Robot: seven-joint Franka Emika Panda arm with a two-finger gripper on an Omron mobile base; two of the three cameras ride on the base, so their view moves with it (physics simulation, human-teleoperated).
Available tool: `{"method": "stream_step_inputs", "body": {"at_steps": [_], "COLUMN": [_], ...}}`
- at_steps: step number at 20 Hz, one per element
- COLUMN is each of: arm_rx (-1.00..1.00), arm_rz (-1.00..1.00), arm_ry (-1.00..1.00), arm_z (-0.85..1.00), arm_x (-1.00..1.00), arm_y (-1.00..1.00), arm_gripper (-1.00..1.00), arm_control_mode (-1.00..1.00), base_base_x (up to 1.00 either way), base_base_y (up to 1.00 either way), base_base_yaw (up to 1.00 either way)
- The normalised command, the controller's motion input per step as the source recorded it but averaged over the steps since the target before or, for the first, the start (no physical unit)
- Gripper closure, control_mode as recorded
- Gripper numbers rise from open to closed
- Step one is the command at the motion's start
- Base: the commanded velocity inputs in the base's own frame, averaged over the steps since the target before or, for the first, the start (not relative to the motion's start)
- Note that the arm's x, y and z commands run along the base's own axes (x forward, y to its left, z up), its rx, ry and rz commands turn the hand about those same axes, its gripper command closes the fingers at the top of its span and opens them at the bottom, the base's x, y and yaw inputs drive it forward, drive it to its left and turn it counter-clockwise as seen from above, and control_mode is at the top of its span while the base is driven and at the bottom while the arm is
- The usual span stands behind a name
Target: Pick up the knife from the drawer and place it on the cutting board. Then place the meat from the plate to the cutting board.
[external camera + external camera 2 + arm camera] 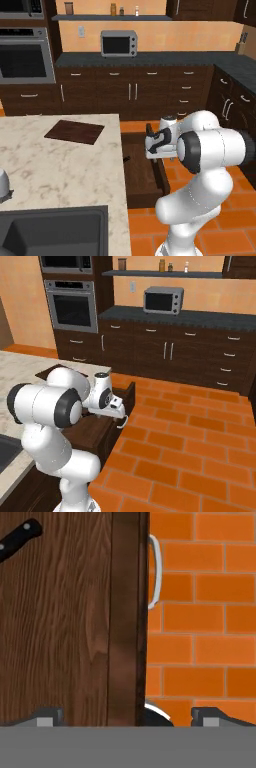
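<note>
The dark wood drawer (142, 172) stands pulled out from the island's side, over the orange brick floor. In the hand view, the knife (19, 539) shows as a black riveted handle at the top left, lying on the drawer's floor (60, 627); its blade is out of frame. My gripper (130, 718) hangs open above the drawer's front wall (127, 612), nothing between its fingertips (47, 716), with the silver pull handle (155, 572) just outside. The cutting board (74, 131) lies flat and bare on the marble island. The meat and the plate are out of view.
A dark sink (55, 227) is set into the island's near end, with a grey bowl (2, 184) at its left edge. Dark cabinets, a wall oven (26, 55) and a toaster oven (119, 43) line the back wall. Open brick floor (190, 446) lies to the drawer's right.
</note>
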Motion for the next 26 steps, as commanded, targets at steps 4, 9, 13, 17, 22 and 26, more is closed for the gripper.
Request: {"method": "stream_step_inputs", "body": {"at_steps": [4,9,13,17,22,26], "arm_rx": [0.0,0.0,0.0,-0.01,-0.11,-0.26], "arm_rz": [0.0,0.0,0.0,0.0,0.0,-0.01], "arm_ry": [0.0,0.0,0.06,0.01,0.0,0.0], "arm_z": [-0.64,-0.52,-0.07,-0.02,0.24,0.22], "arm_x": [0.26,0.13,0.0,-0.13,-0.3,-0.39], "arm_y": [0.0,0.0,0.0,-0.46,-0.98,-1.0], "arm_gripper": [-1.0,-1.0,-1.0,-1.0,-1.0,-1.0], "arm_control_mode": [-1.0,-1.0,-1.0,-1.0,-1.0,-1.0], "base_base_x": [0.0,0.0,0.0,0.0,0.0,0.0], "base_base_y": [0.0,0.0,0.0,0.0,0.0,0.0], "base_base_yaw": [0.0,0.0,0.0,0.0,0.0,0.0]}}
